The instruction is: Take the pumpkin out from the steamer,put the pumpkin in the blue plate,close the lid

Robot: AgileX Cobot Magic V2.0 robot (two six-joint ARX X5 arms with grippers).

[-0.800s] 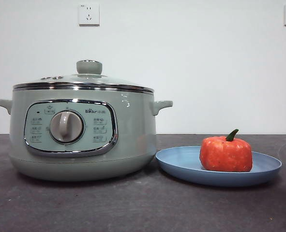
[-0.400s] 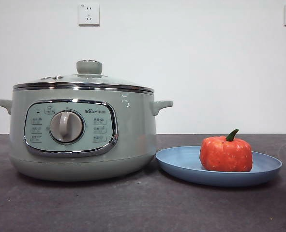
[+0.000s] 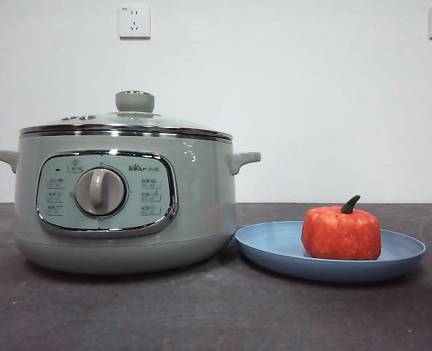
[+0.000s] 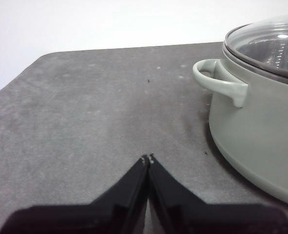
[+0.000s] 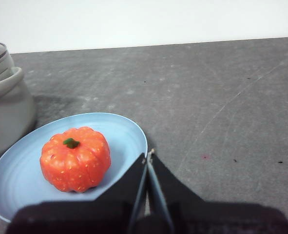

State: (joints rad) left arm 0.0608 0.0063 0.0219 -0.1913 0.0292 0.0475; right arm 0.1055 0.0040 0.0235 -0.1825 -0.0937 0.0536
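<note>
The sage-green steamer (image 3: 124,201) stands at the left of the front view with the glass lid (image 3: 128,121) seated on its chrome rim. The orange-red pumpkin (image 3: 340,232) sits upright in the blue plate (image 3: 274,245) to the steamer's right. Neither arm shows in the front view. In the left wrist view my left gripper (image 4: 147,158) is shut and empty over bare table, beside the steamer (image 4: 260,126) and its lid (image 4: 275,41). In the right wrist view my right gripper (image 5: 147,155) is shut and empty by the plate's (image 5: 129,134) edge, a little apart from the pumpkin (image 5: 75,158).
The dark grey table top (image 3: 216,314) runs under everything. A white wall with two power sockets (image 3: 134,21) stands behind. The steamer's side handle (image 4: 219,80) juts out toward my left gripper.
</note>
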